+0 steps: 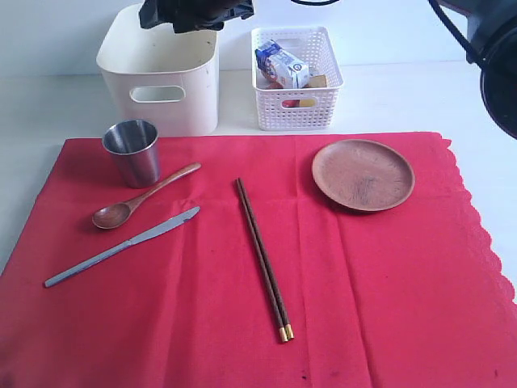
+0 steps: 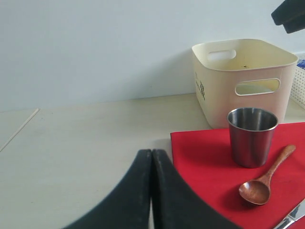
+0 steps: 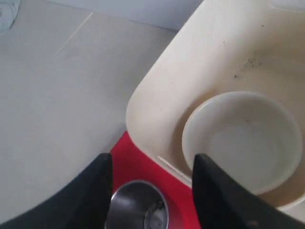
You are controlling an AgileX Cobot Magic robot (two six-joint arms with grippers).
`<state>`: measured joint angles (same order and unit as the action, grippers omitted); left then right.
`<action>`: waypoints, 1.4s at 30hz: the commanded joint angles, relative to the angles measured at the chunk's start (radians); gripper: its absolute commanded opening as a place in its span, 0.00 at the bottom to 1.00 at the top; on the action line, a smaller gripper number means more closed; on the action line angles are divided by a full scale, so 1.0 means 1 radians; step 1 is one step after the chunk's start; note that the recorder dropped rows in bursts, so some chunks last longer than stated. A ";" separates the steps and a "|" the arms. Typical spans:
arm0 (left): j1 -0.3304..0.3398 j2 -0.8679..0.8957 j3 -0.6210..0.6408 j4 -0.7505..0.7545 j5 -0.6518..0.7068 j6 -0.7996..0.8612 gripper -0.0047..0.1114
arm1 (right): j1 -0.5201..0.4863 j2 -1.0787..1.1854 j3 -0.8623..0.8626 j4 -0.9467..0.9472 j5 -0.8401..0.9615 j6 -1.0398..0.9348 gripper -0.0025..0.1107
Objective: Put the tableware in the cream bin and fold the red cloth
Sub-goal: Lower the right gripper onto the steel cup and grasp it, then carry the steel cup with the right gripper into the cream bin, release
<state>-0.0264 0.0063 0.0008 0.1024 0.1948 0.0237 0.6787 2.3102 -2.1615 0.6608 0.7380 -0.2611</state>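
Red cloth (image 1: pixel 363 283) cropped, bowl (image 3: pixel 243 143) inside cream bin (image 1: pixel 198 105)

Bare red cloth (image 1: pixel 311 250) between chopsticks (image 1: pixel 262 257) and plate (image 1: pixel 363 175) (steel cup (image 1: pixel 132 151) beside cream bin (image 1: pixel 121 90))

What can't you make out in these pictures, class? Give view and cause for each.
Exterior view: inside of the cream bin, hidden by its own wall.
Exterior view: most contents of the white basket, behind its lattice.
Left wrist view: the knife, cut off at the edge.
Left wrist view: print on the bin, too small.
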 commanded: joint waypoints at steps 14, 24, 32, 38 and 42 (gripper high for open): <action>-0.005 -0.006 -0.001 -0.005 -0.001 -0.001 0.05 | 0.080 -0.001 -0.008 -0.187 0.255 -0.113 0.46; -0.005 -0.006 -0.001 -0.005 -0.001 -0.001 0.05 | 0.123 0.095 -0.008 -0.273 0.216 -0.068 0.46; -0.005 -0.006 -0.001 -0.005 -0.001 -0.001 0.05 | 0.123 0.153 -0.008 -0.256 0.060 -0.026 0.46; -0.005 -0.006 -0.001 -0.005 -0.001 -0.001 0.05 | 0.123 0.192 -0.008 -0.216 0.056 -0.026 0.39; -0.005 -0.006 -0.001 -0.005 -0.001 -0.001 0.05 | 0.123 0.202 -0.008 -0.216 0.056 -0.026 0.24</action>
<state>-0.0264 0.0063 0.0008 0.1024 0.1948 0.0237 0.8021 2.5101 -2.1628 0.4390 0.8018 -0.2890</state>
